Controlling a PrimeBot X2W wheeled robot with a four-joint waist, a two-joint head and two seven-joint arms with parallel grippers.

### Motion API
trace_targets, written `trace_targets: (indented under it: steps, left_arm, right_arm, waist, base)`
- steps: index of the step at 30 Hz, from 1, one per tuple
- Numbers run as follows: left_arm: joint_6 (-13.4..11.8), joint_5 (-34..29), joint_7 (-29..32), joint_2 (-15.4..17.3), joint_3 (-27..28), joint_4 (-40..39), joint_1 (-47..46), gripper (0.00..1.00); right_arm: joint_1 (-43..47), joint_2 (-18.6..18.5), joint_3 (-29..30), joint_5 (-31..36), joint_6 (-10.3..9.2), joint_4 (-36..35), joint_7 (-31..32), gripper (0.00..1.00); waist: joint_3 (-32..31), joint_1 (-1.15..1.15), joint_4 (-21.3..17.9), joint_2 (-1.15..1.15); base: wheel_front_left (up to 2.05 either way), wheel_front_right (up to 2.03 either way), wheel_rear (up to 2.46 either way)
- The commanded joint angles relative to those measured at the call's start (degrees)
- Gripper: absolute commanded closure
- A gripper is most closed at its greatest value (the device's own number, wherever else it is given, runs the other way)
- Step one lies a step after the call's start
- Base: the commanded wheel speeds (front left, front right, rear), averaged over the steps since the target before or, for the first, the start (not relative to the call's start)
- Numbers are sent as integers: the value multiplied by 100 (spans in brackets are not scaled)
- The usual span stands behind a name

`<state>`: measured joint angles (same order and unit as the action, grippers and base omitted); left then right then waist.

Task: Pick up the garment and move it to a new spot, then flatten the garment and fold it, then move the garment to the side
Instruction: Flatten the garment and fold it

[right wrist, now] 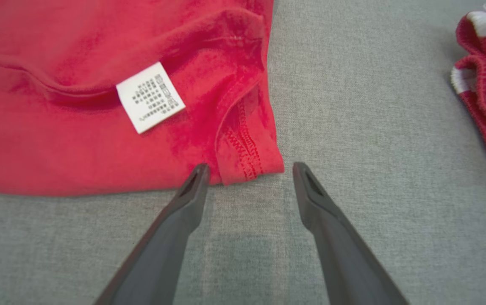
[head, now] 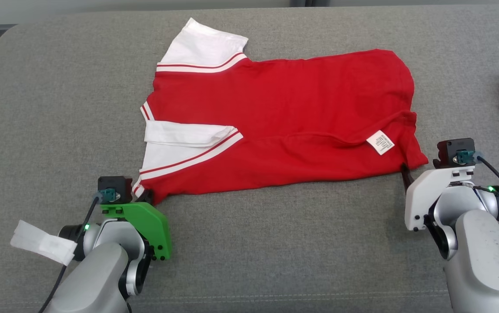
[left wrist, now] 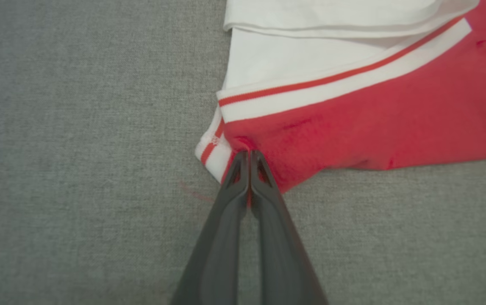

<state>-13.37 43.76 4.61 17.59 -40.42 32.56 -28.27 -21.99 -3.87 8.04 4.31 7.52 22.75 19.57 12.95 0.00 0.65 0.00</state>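
Garment: red, white-trimmed, flat on grey upholstered surface. Left tool: pressed together, pinching its near sleeve-side corner. Right tool: spread, hem corner between the tips.

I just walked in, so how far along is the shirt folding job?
The garment lies spread nearly flat on the grey cushion. In hand: the left gripper is shut on its near sleeve-end corner; the right gripper is open around the hem corner. Remaining: close, fold, move it aside.
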Motion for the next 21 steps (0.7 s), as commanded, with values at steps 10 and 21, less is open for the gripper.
trace_targets:
  steps: [10, 21]
  left_arm:
    - [29, 60, -104, -2, 9, 105, -145, 100]
    - [4, 81, -216, 8, 40, 202, -203, 100]
  right_arm:
    - [-15, 25, 150, 277, -7, 12, -91, 74]
    - [-133, 52, 313, 341, -7, 176, -201, 100]
  waist:
    - [60, 0, -32, 0]
    - [82, 0, -10, 0]
  base:
    - [0, 0, 0]
    - [0, 0, 0]
